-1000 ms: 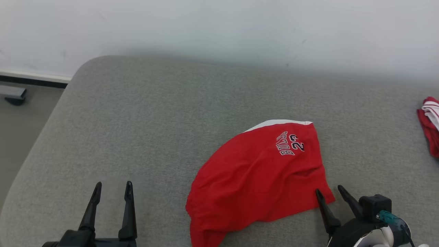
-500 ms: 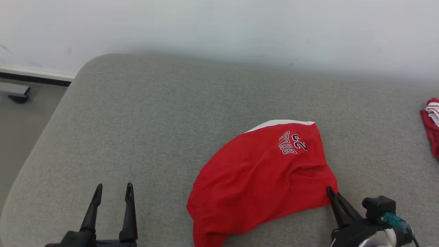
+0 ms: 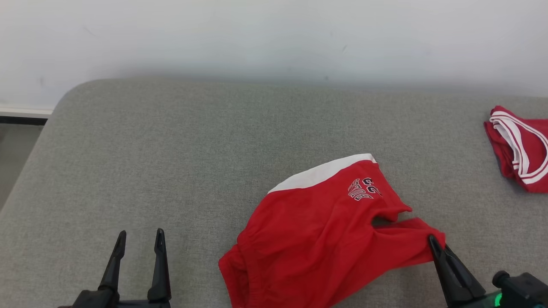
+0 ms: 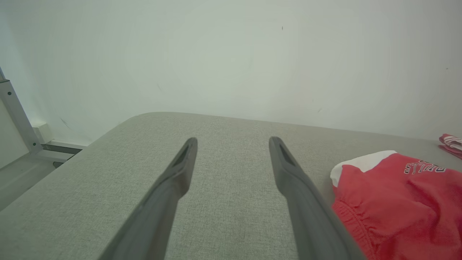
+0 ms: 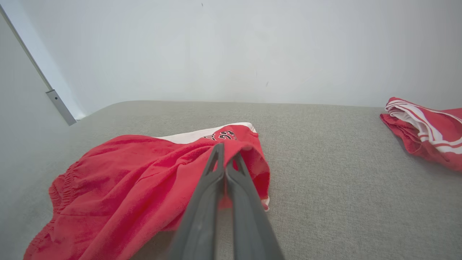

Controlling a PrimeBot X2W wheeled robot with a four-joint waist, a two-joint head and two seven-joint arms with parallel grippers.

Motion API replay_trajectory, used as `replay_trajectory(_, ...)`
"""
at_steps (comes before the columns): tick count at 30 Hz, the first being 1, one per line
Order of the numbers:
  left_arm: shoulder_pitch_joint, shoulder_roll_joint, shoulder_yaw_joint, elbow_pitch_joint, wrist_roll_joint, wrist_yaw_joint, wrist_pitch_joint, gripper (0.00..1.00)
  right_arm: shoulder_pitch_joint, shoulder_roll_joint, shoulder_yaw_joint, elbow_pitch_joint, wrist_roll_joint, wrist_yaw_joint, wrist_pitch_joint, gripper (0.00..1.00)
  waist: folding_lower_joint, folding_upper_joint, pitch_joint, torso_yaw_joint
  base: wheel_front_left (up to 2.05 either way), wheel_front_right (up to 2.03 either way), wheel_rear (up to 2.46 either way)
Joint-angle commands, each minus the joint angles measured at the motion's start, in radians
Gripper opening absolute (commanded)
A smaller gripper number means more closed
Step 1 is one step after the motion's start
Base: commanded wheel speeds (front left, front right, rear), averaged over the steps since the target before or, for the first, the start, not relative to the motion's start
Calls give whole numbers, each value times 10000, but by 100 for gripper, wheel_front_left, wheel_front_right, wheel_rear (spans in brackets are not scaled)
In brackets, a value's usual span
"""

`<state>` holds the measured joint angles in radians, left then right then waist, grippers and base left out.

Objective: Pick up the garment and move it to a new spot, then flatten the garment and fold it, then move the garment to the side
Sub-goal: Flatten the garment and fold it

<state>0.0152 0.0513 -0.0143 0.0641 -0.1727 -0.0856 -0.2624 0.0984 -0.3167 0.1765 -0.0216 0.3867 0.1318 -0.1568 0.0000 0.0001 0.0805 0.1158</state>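
The garment (image 3: 325,239), a pair of red shorts with a white band and dark lettering, lies rumpled on the grey padded surface (image 3: 171,141), toward 5 o'clock from its middle in our head view, with one leg hem drawn out toward 4 o'clock. At that hem sits our right gripper (image 3: 431,241), its fingers pressed together with a fold of red cloth pinched between them. Our right wrist view shows the cloth bunched round the closed tips and, it seems, raised a little off the surface. We judge that we are at the first step, the pick-up: the grasp is made, and the lift and carry to a new spot are not yet done. The next move calls for a steady rise so the thin pinch does not slip, ending on bare surface away from the second red garment (image 3: 518,149), which lies well apart at 2 o'clock. Our left gripper (image 3: 140,233) rests at about 8 o'clock from the garment, fingers spread wide, holding nothing; we expect to want it for the flattening. At 12 o'clock stands a plain pale wall (image 3: 257,34)
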Motion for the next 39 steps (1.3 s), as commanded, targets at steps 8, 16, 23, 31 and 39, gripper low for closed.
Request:
replay_trajectory(8,-97,-12,-194,-61,-123,146,-31,100,693,324,-666,-2210,-562,-29,1125,0,0,-1,189,62,0,0,0)
replay_trajectory(16,-107,-12,-310,-67,-136,224,-31,100,-507,-24,-216,-1357,-632,-29,1307,0,0,-1,186,511,0,0,0)
replay_trajectory(23,-274,-13,-396,67,-217,126,-31,100,-2152,-214,96,249,-698,-29,1094,0,0,-1,359,940,0,0,0)
replay_trajectory(31,-574,-13,-649,257,-371,86,-31,100,-4549,104,747,3696,-642,-29,721,0,0,-1,508,1466,0,0,0)
replay_trajectory(39,-838,-13,-1040,334,-428,137,-31,100,-6459,621,1098,7339,-599,-29,220,0,0,-1,674,1851,0,0,0)
